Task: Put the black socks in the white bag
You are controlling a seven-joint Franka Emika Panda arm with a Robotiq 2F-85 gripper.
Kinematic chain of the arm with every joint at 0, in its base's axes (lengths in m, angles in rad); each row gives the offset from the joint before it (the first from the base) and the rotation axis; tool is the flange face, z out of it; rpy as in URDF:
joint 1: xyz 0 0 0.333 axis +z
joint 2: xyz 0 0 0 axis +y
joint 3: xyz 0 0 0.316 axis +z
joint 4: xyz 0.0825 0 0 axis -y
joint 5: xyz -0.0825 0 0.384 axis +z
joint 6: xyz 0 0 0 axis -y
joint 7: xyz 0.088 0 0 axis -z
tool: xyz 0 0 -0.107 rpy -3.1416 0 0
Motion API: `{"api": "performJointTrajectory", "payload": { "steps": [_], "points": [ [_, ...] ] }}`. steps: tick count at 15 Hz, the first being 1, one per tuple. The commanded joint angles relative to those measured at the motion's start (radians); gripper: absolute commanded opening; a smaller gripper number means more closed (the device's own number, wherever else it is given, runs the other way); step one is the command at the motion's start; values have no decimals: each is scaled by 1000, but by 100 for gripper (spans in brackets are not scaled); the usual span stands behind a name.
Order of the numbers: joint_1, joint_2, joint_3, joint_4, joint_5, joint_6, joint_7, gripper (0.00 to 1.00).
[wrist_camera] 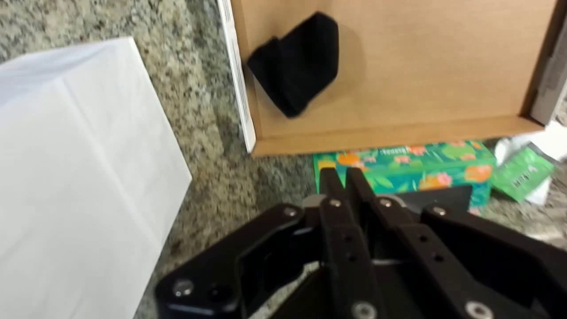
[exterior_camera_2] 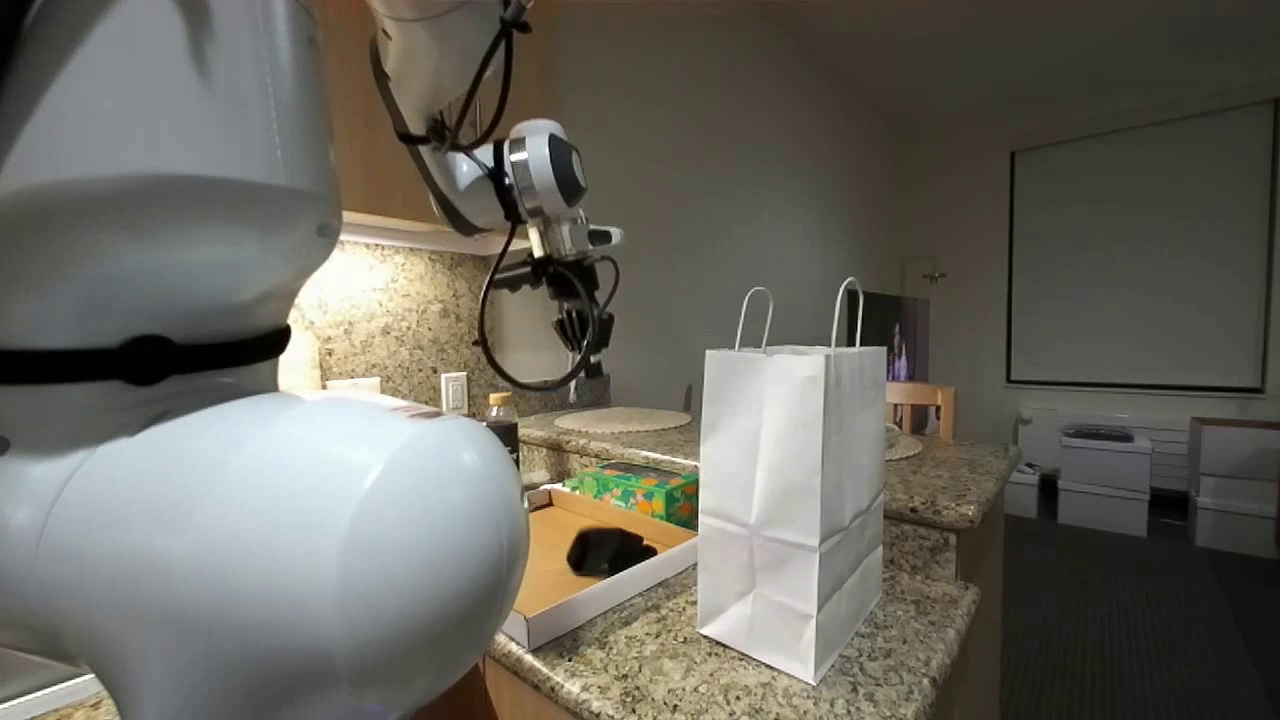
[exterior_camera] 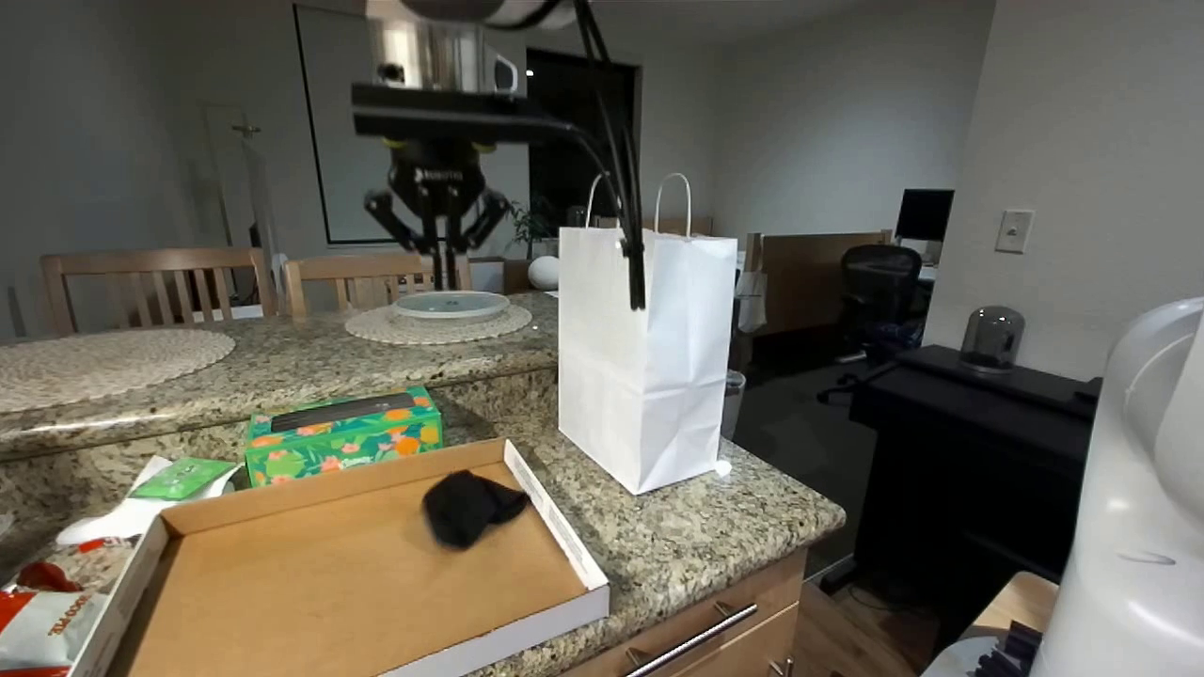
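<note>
One black sock (exterior_camera: 466,508) lies crumpled on the floor of a shallow cardboard tray (exterior_camera: 320,574), close to the wall on the bag's side. The wrist view shows the same black sock (wrist_camera: 301,66) folded over itself. Beyond that wall the white bag (exterior_camera: 602,376) stands upright on the granite counter, its handles raised; its inside is hidden. My gripper (exterior_camera: 444,282) points down, high above the counter, apart from sock and bag. In the wrist view the gripper (wrist_camera: 341,170) has its fingers almost together, with nothing visible in the narrow gap.
A green floral box (exterior_camera: 343,437) sits behind the tray. On the raised ledge are woven mats (exterior_camera: 113,362) and a plate (exterior_camera: 451,305). Packets (exterior_camera: 56,630) lie at the tray's far side. A dark bottle (exterior_camera_2: 505,435) stands near the back wall.
</note>
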Motion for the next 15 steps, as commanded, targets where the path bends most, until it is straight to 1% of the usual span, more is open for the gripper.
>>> {"api": "performJointTrajectory", "payload": {
  "steps": [1,2,4,5,6,9,11,14,15],
  "points": [
    [-48,-75,33,137,-33,-73,-50,10],
    [-54,-73,32,207,-1,-137,-97,10],
    [-69,-48,13,373,69,-300,-255,8],
    [-76,-24,6,411,105,-352,-324,34],
    [-88,-15,1,430,132,-389,-371,36],
    [-110,-2,-4,379,166,-430,-496,53],
    [-110,30,-3,315,186,-403,-566,66],
    [-103,96,1,214,245,-309,-660,85],
    [-100,117,5,166,269,-248,-665,92]
  ]
}}
